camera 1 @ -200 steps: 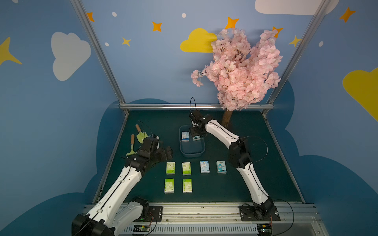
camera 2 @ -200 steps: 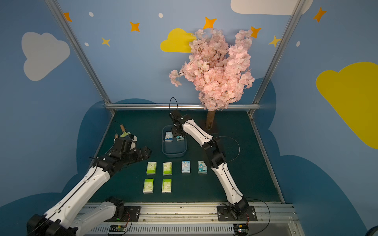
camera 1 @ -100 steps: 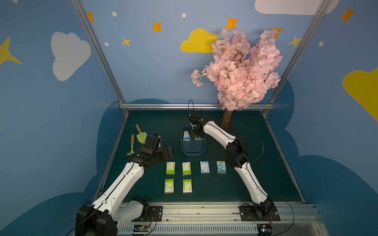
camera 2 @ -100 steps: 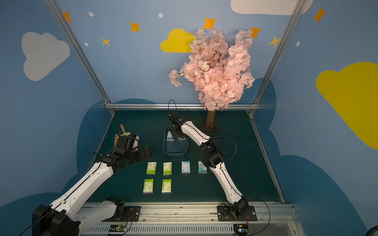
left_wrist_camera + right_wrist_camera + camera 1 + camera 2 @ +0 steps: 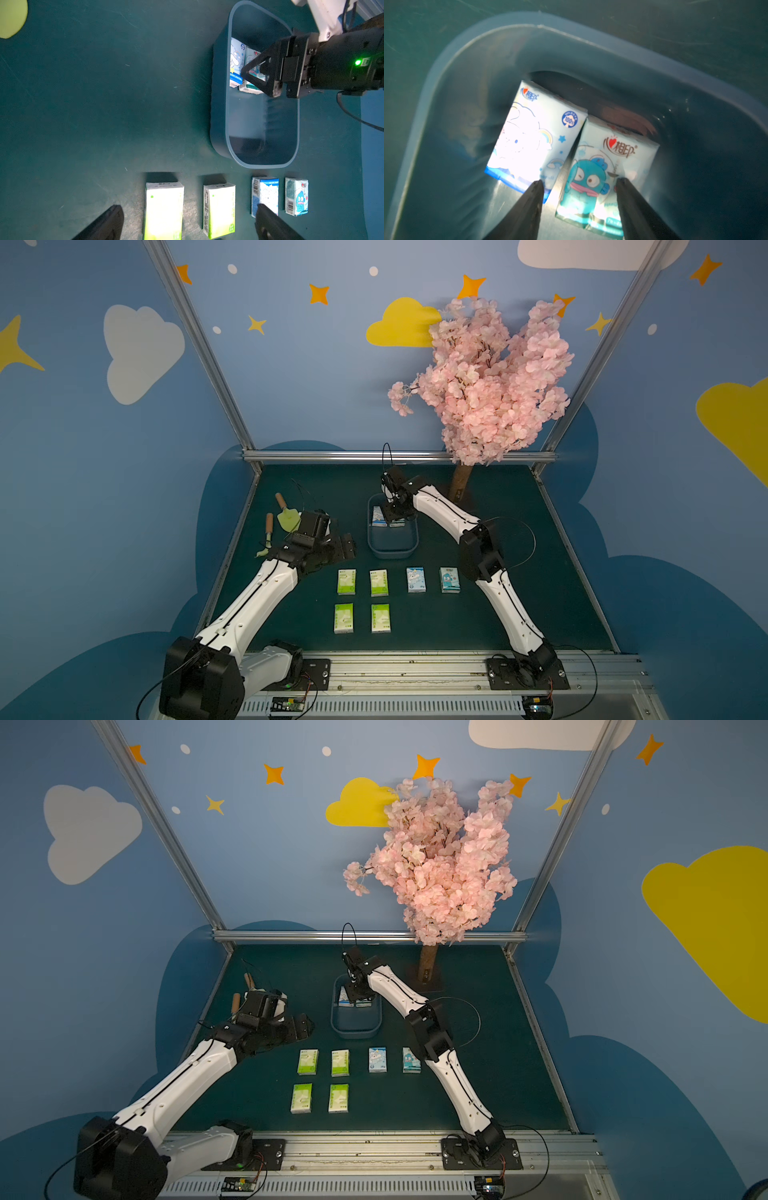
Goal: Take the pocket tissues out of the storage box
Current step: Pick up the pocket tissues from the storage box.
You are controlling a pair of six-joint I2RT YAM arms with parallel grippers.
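Observation:
The slate-blue storage box (image 5: pixel 392 541) (image 5: pixel 356 1022) stands at mid-table. Two light-blue pocket tissues lie side by side at its far end: a white-figure packet (image 5: pixel 533 137) (image 5: pixel 377 516) and a teal-figure packet (image 5: pixel 604 172) (image 5: pixel 252 83). My right gripper (image 5: pixel 579 181) (image 5: pixel 392 514) reaches down into the box, open, its fingers astride the teal-figure packet; whether they touch it I cannot tell. Several green packets (image 5: pixel 346 581) and two blue ones (image 5: pixel 416 579) lie in rows in front of the box. My left gripper (image 5: pixel 189 206) (image 5: pixel 345 547) hovers wide open left of the box, holding nothing.
A pink blossom tree (image 5: pixel 482 381) rises at the back right, its trunk (image 5: pixel 459 485) close behind the right arm. Green garden tools with wooden handles (image 5: pixel 286 518) lie at the left edge behind the left gripper. Metal frame posts (image 5: pixel 245 448) border the table.
The right gripper has shifted slightly left and lower inside the box, and its jaws have narrowed a little. The left arm has shifted its posture slightly, its gripper still open.

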